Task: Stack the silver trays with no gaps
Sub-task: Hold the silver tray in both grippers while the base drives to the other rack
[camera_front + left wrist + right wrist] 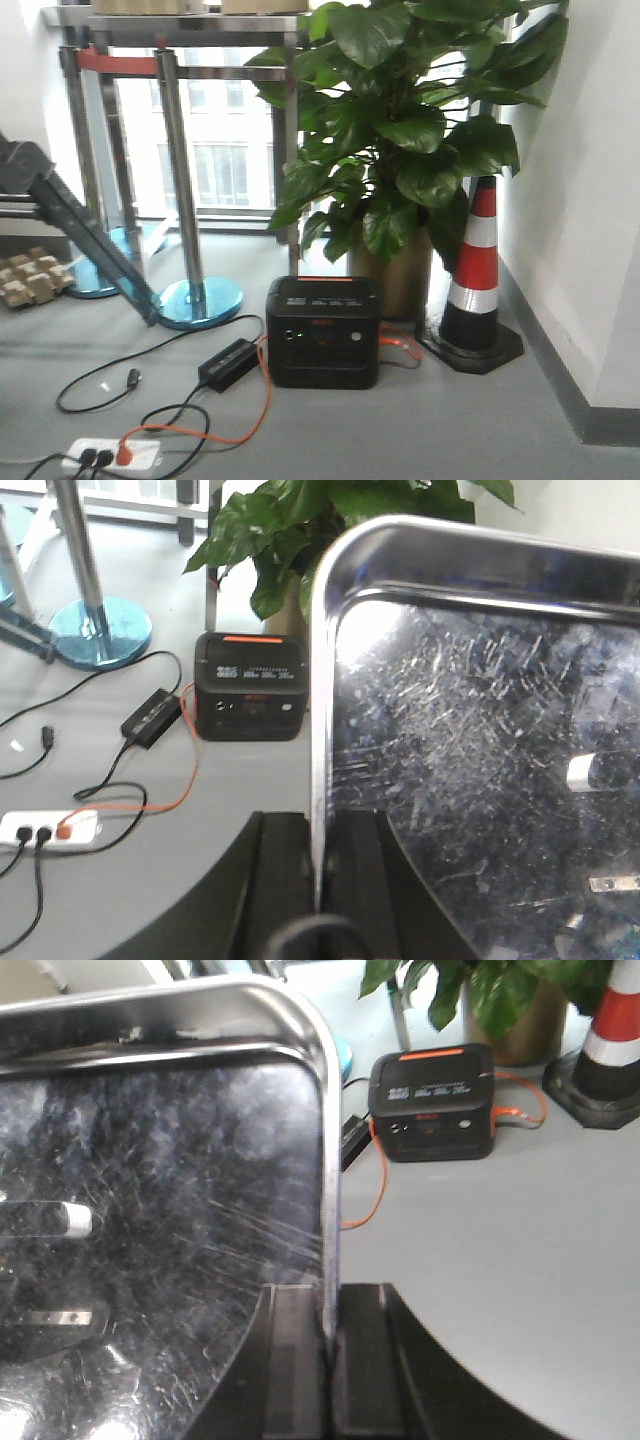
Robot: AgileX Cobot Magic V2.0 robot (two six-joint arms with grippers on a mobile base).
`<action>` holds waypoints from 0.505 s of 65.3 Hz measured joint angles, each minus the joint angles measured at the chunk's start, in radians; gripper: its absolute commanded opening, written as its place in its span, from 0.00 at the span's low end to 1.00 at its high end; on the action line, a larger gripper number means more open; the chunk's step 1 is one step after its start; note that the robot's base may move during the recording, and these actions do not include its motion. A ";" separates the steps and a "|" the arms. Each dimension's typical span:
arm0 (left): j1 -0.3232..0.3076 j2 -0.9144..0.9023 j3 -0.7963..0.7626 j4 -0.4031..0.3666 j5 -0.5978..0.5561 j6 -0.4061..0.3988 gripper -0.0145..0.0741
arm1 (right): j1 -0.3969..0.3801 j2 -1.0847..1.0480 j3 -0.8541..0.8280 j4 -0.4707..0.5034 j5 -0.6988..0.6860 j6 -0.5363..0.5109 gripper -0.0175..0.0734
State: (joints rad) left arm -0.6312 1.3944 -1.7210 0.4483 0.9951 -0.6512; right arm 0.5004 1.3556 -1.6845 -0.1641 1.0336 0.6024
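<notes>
The left gripper (320, 830) has its jaws clamped on the rolled rim of a silver tray (480, 750), and the right gripper (330, 1300) is pinched the same way on a rim that is probably the opposite side of that tray. The tray hangs in the air between the arms, above grey floor (500, 1240) and facing a black power station (250, 685); no tabletop edge or corner shows. I judge the task mid-carry: no other tray or stack is visible, so the seating without a gap is not yet done.
</notes>
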 measured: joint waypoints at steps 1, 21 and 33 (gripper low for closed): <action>0.000 0.000 0.000 0.000 0.000 0.000 0.14 | 0.000 0.000 0.000 0.000 0.000 0.000 0.11; 0.000 0.000 0.000 0.004 0.000 0.000 0.14 | 0.000 0.000 0.000 0.002 0.000 0.000 0.11; 0.000 0.000 0.000 0.005 0.000 0.000 0.14 | 0.000 0.000 0.000 0.002 0.000 0.000 0.11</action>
State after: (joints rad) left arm -0.6312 1.3944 -1.7210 0.4538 0.9951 -0.6512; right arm 0.5004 1.3556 -1.6845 -0.1622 1.0338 0.6024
